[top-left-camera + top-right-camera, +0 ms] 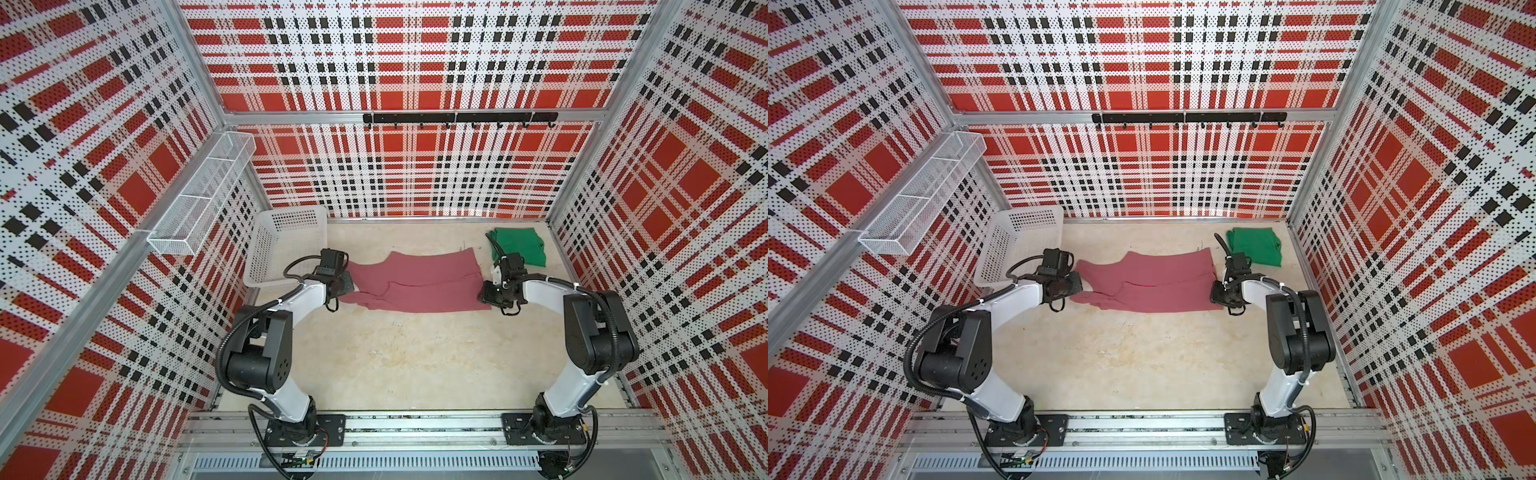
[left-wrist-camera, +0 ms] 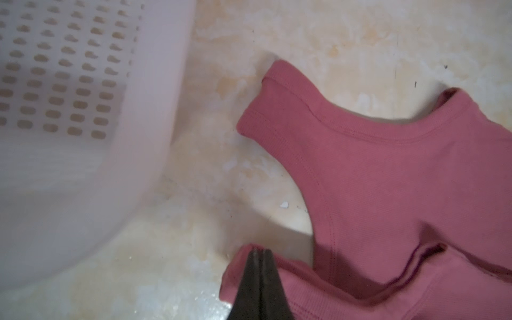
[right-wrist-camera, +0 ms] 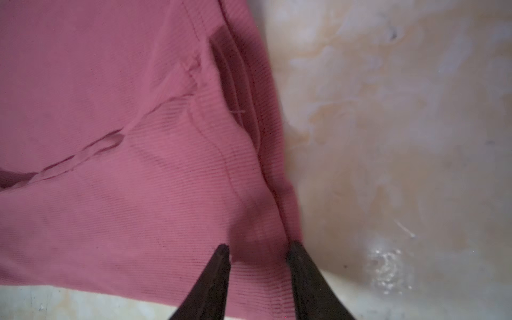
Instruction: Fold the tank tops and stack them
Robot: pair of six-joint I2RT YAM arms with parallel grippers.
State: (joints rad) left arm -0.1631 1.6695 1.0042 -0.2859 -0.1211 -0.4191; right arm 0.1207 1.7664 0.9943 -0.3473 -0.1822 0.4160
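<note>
1. Pink tank top (image 1: 415,282) lies spread on the table (image 1: 415,365). Its strap end is just beside the white basket (image 1: 286,245) and its hem end points away from it. The edge of a folded-over side runs along its length.
2. Left gripper (image 2: 260,250) works at the basket end. Its jaws are together, and the wrist view suggests they're just above the tip of one strap, not holding it. The other strap lies flat and untouched.
3. Right gripper (image 3: 257,249) is at the hem end, across the garment from the basket. Its jaws are apart and straddle the hem corner, tips down at the cloth, with no pinch yet.
4. Green tank top (image 1: 519,247) sits farthest from the basket, apart from the pink one. It looks already folded into a compact block, and nothing is holding it.
5. Step, my read: folding the second garment, taking one long edge at both ends.
6. Next move:
   - Left opens and takes the strap; right closes on the hem corner and needs to catch every layer.
   - Both lift together and carry the edge across with even tension, or the fold skews.
   - Stacking onto the green one comes later.
</note>
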